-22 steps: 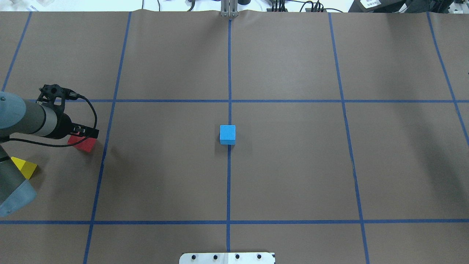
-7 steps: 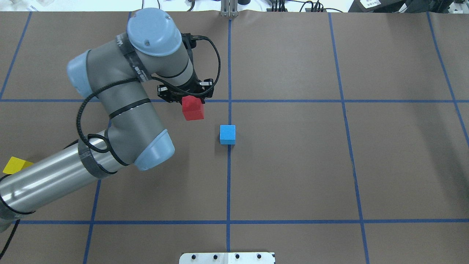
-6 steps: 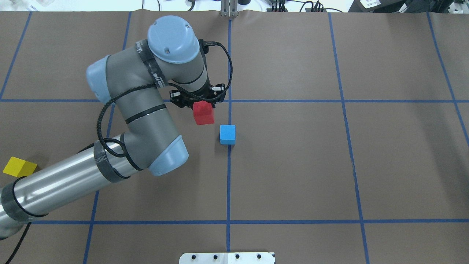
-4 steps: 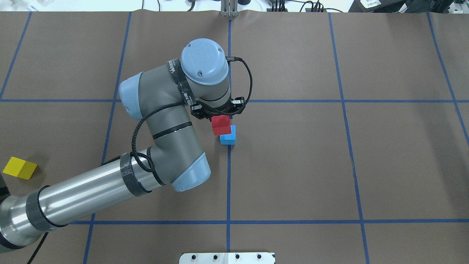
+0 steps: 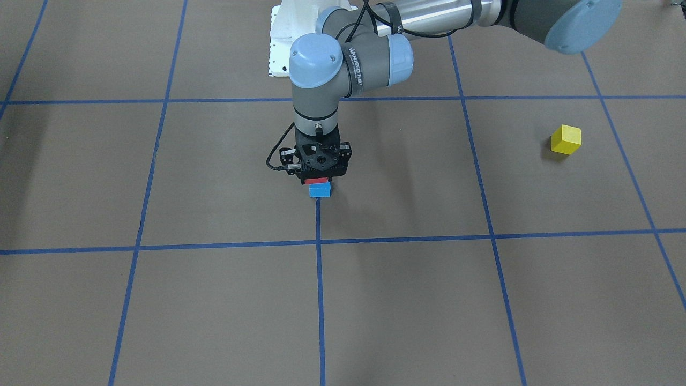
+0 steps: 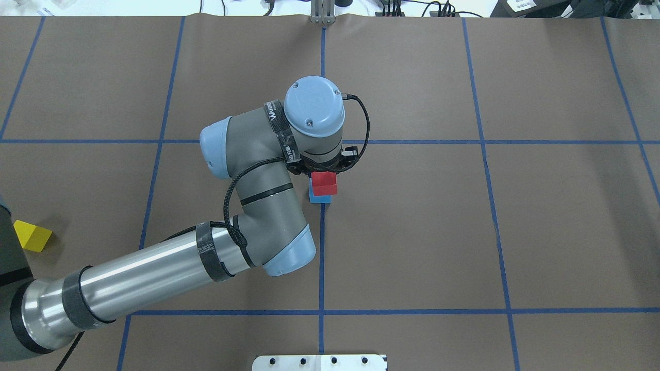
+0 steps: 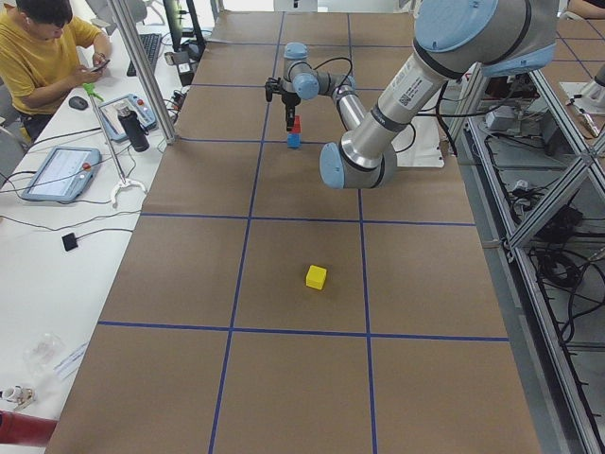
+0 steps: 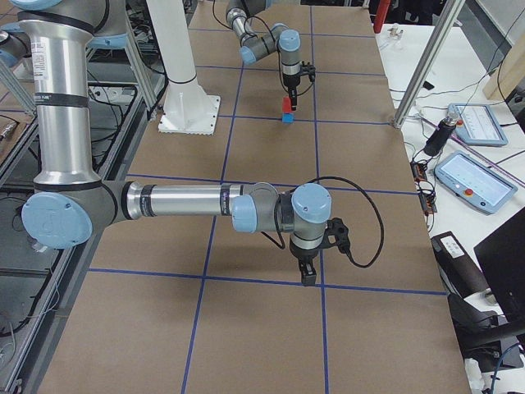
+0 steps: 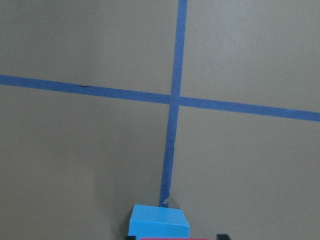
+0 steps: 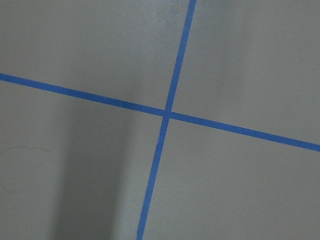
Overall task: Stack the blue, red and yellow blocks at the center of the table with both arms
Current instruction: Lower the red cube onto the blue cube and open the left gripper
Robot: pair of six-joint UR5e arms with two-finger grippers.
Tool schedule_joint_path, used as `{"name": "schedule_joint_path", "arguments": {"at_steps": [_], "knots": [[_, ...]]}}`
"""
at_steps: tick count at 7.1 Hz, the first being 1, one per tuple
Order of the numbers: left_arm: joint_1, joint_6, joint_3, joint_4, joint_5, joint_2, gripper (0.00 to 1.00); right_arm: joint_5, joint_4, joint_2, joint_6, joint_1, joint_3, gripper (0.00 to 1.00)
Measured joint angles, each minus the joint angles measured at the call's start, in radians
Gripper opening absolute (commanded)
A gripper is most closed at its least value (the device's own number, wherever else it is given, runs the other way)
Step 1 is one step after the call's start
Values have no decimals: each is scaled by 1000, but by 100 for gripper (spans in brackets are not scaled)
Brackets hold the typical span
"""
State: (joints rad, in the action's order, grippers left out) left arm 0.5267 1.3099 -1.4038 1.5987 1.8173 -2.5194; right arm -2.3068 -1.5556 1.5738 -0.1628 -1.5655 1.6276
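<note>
My left gripper [image 6: 324,178] is shut on the red block [image 6: 324,184] and holds it directly over the blue block [image 6: 319,198] at the table's centre. In the front view the red block [image 5: 319,182] sits right at the top of the blue block [image 5: 320,191]; I cannot tell whether they touch. The left wrist view shows the blue block [image 9: 159,220] with the red block's edge [image 9: 175,238] just below it. The yellow block [image 6: 32,236] lies alone at the far left. My right gripper [image 8: 308,275] shows only in the exterior right view, low over bare paper; I cannot tell its state.
Blue tape lines grid the brown paper. The robot's white base plate [image 6: 319,362] is at the near edge and a metal post [image 6: 322,15] at the far edge. An operator [image 7: 43,57] sits at a side table with tablets.
My left arm has carried the red block from the table's left side rightward to directly over the blue block. The blue and yellow blocks have not moved.
</note>
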Motion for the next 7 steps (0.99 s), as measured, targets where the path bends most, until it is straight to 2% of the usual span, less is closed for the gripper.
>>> {"name": "schedule_joint_path", "arguments": {"at_steps": [7], "knots": [[1, -32, 1, 12, -1, 11, 7, 1, 0, -1, 0, 0, 0, 100]]}}
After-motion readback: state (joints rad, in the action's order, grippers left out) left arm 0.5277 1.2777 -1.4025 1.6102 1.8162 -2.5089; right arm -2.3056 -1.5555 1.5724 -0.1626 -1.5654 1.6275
